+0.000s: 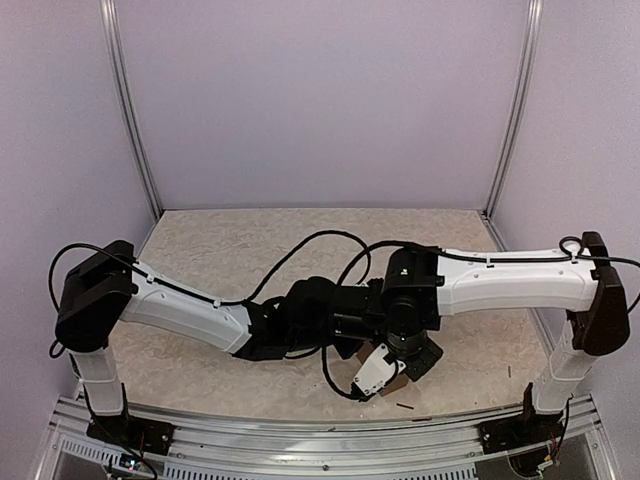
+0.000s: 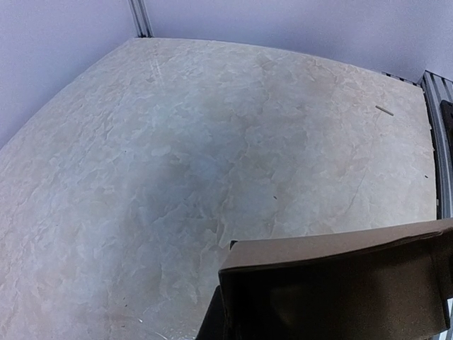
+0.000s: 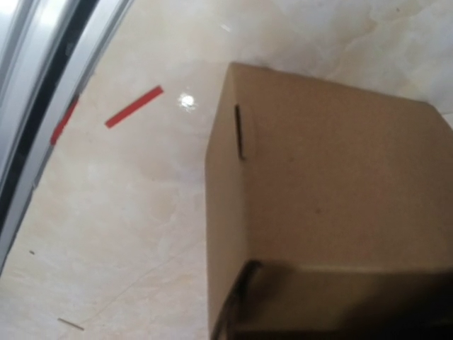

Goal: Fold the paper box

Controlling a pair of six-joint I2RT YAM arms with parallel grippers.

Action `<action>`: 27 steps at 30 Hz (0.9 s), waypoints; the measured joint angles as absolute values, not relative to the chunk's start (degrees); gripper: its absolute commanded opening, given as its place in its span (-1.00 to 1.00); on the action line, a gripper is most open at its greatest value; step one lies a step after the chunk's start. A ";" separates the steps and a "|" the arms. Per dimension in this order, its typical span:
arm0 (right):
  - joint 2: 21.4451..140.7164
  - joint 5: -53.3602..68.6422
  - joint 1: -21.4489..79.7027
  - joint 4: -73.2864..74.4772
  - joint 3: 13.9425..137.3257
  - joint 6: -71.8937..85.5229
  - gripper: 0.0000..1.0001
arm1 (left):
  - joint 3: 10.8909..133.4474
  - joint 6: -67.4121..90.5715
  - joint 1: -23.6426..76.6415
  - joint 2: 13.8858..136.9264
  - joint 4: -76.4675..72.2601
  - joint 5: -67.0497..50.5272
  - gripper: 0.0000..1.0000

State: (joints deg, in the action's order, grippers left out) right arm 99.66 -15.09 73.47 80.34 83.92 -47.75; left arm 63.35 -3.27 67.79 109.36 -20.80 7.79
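Note:
The paper box (image 3: 333,177) is an open brown cardboard box with a small slot near one edge. It fills the right of the right wrist view. In the left wrist view it (image 2: 340,283) sits close at the bottom right. From above only a brown corner (image 1: 398,384) shows under the two wrists. My left gripper (image 1: 372,372) is shut on the box; one dark finger (image 2: 211,322) shows beside its edge, the other is hidden. My right gripper (image 1: 412,358) is shut on it too, with a dark finger (image 3: 340,297) lying across its near face.
The marbled table (image 1: 230,250) stretches away behind the arms. The aluminium front rail (image 3: 42,78) runs close to the box, with red tape strips (image 3: 133,107) beside it. A small dark scrap (image 1: 404,406) lies near the front edge, and another (image 2: 384,110) lies farther off.

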 measured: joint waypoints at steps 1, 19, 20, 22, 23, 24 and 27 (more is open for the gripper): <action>99.94 -15.35 73.67 80.53 84.12 -47.55 -1.00 | 63.00 -3.22 67.79 109.36 -21.39 7.79 -1.00; 103.74 -20.45 75.72 82.46 86.00 -45.10 -1.00 | 59.11 -2.61 67.13 108.86 -27.42 7.70 -1.00; 103.88 -20.69 75.79 82.48 86.00 -45.06 -1.00 | 58.96 -2.59 67.13 108.77 -27.51 7.70 -1.00; 104.03 -20.97 75.90 82.54 86.02 -45.04 -1.00 | 58.76 -2.55 67.11 108.66 -27.59 7.70 -1.00; 104.07 -21.12 75.92 82.54 86.02 -45.01 -1.00 | 58.70 -2.48 67.09 108.62 -27.66 7.70 -1.00; 104.12 -21.28 75.94 82.56 86.02 -44.99 -1.00 | 58.67 -2.37 67.09 108.57 -27.66 7.70 -0.99; 104.16 -21.54 75.96 82.56 86.02 -44.88 -0.98 | 58.54 -1.98 67.09 108.51 -27.73 7.73 -0.91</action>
State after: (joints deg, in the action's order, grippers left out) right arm 104.16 -21.54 75.96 82.56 86.02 -44.88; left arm 58.54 -1.98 67.09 108.51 -27.73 7.73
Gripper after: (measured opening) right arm 0.013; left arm 0.017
